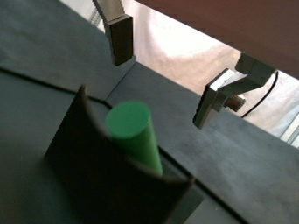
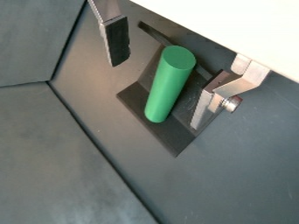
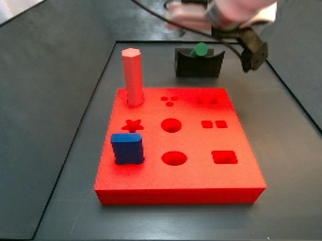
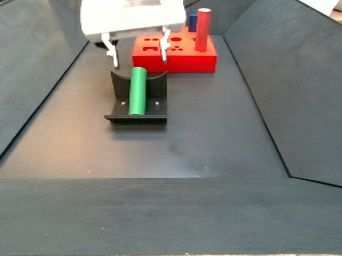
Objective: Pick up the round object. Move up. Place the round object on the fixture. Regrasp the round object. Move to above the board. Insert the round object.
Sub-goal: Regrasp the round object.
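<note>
Hovering over the fixture (image 4: 136,103), the gripper (image 2: 163,66) is spread wide and holds nothing; its fingers (image 2: 117,40) flank the green peg (image 2: 169,83), which rests in the fixture's notch. The red board (image 3: 176,141) lies beyond on a dark floor (image 4: 201,150).

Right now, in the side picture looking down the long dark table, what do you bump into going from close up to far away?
Near to far: fixture with the round object lying along it → open gripper, above its far end → board, where the red peg stands.
</note>
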You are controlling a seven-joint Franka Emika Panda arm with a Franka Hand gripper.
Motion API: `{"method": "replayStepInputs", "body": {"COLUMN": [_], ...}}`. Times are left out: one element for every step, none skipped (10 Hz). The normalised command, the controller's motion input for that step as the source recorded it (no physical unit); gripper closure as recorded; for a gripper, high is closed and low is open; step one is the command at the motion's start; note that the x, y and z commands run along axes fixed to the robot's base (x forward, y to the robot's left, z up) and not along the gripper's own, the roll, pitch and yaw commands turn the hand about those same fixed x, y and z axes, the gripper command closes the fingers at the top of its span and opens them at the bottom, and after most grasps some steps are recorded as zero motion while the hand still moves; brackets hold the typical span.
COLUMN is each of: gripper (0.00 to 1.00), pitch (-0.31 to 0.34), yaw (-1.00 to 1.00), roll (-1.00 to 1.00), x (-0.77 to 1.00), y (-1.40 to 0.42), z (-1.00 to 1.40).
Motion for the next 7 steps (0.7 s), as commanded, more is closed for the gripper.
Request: {"method": "replayStepInputs", "body": {"gripper": [0.00, 0.00, 0.00, 0.00, 0.00, 0.00, 0.00], "pitch": [-0.105, -0.099, -0.075, -0.051, -0.030, -0.010, -0.013], "yaw": [0.01, -0.01, -0.03, -0.04, -0.04, -0.03, -0.04], "roll": [0.09, 0.08, 0.08, 0.07, 0.07, 0.06, 0.06], "x": [0.11, 0.10, 0.09, 0.08, 0.07, 0.04, 0.02], "y": [0.02, 0.02, 0.01, 0.01, 0.01, -0.01, -0.01], "z": [-0.87, -0.77, -0.57, -0.37, -0.23, -0.18, -0.17]}}
